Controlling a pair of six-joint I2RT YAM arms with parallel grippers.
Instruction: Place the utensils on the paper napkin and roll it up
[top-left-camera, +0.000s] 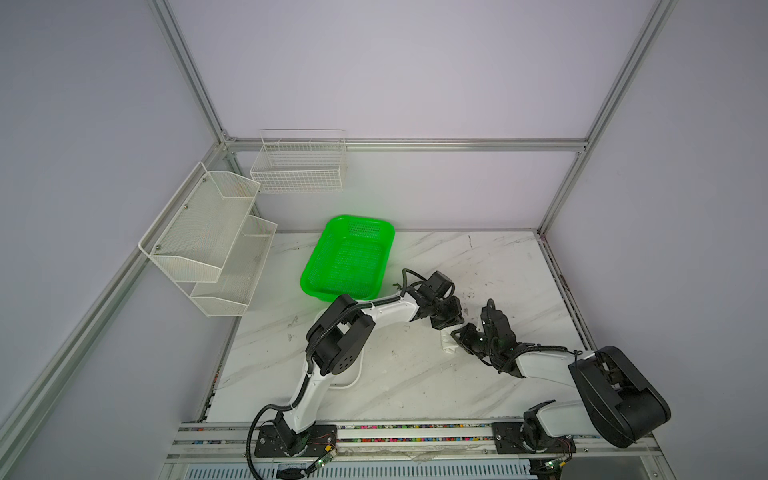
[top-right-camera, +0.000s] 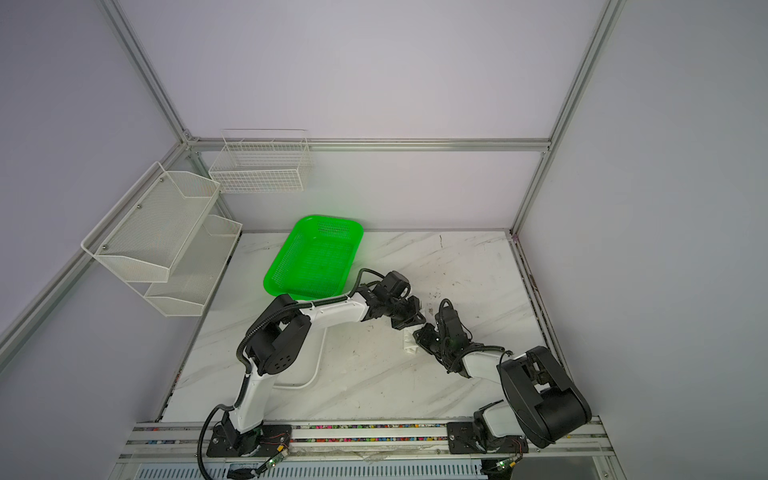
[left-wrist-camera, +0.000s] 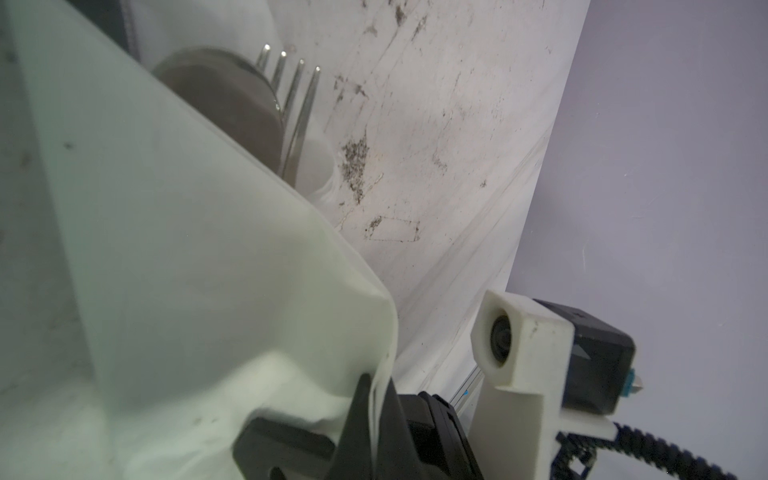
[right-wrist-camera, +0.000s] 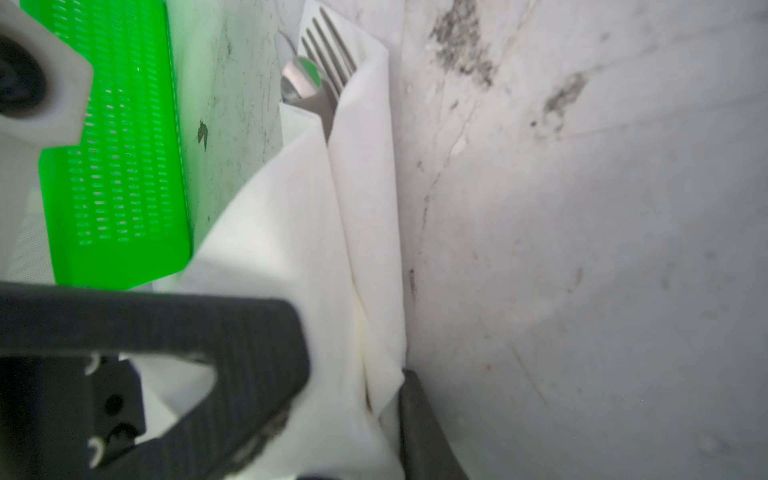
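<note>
The white paper napkin is folded into a loose roll around the utensils on the marble table. Fork tines and a spoon bowl stick out of its far end; both fork and spoon also show in the left wrist view. My left gripper is shut on a pinched edge of the napkin. My right gripper is closing on the roll, one finger on each side. In both top views only a stub of napkin shows between the left gripper and right gripper.
A green perforated basket stands just behind the left arm. A white rimmed tray lies under that arm's elbow. White wire racks hang on the left wall, and a wire basket on the back wall.
</note>
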